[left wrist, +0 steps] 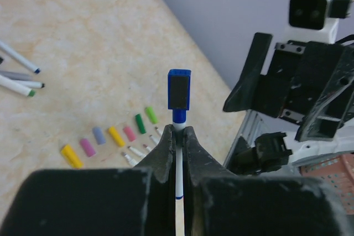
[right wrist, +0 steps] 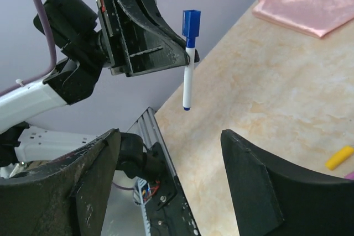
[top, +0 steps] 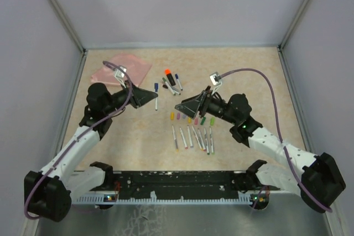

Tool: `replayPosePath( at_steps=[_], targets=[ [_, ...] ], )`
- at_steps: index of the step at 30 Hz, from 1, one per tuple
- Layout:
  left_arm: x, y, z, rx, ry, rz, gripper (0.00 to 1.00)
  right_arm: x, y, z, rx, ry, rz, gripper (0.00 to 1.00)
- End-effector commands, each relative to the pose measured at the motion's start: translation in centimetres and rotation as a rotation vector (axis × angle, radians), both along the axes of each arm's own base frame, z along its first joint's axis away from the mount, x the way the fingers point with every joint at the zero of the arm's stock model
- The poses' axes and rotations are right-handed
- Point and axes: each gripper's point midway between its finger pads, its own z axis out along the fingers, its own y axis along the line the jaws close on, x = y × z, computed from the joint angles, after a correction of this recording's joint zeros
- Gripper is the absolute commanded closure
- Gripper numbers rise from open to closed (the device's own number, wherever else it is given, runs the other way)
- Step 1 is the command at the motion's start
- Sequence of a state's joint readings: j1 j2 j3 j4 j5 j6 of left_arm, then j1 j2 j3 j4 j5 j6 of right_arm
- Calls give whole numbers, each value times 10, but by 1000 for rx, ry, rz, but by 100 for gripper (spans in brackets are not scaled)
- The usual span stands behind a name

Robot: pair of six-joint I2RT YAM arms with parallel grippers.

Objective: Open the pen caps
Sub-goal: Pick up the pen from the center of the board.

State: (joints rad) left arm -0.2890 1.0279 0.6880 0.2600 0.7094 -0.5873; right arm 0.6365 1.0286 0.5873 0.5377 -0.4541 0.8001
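Observation:
My left gripper (top: 155,96) is shut on a thin white pen barrel (left wrist: 178,192) and holds it above the table. The pen's blue cap (left wrist: 179,89) sticks out past the fingertips and is still on; it also shows in the top view (top: 156,87) and the right wrist view (right wrist: 191,24). My right gripper (top: 178,106) is open and empty, facing the held pen from a short way off, its fingers (right wrist: 260,175) wide apart. Several loose caps (top: 191,119) in yellow, pink, lilac and green lie in a row on the table, also seen in the left wrist view (left wrist: 116,136).
Several uncapped white pens (top: 192,137) lie side by side below the cap row. A few capped pens (top: 171,81), one with an orange cap (top: 167,72), lie at the back. A pink flat pouch (top: 121,69) lies at the back left. The base rail (top: 177,183) runs along the near edge.

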Motion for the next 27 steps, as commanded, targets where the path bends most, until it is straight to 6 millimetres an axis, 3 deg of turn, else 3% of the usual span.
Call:
replayPosePath(
  at_steps=[1,6,13,27],
  targets=[
    [-18,-11,43,-183,-54,-8,100,-13,9,32,57,-141,2,27],
    [-35,-31,46,-214,-58,-12,100,-18,19,30,25,-137,19,28],
    [-45,-55,47,-238,-55,-50,100,-19,25,20,-9,-77,29,38],
    [-54,-75,42,-242,-35,-98,100,-21,30,18,-13,-51,36,57]
  ],
)
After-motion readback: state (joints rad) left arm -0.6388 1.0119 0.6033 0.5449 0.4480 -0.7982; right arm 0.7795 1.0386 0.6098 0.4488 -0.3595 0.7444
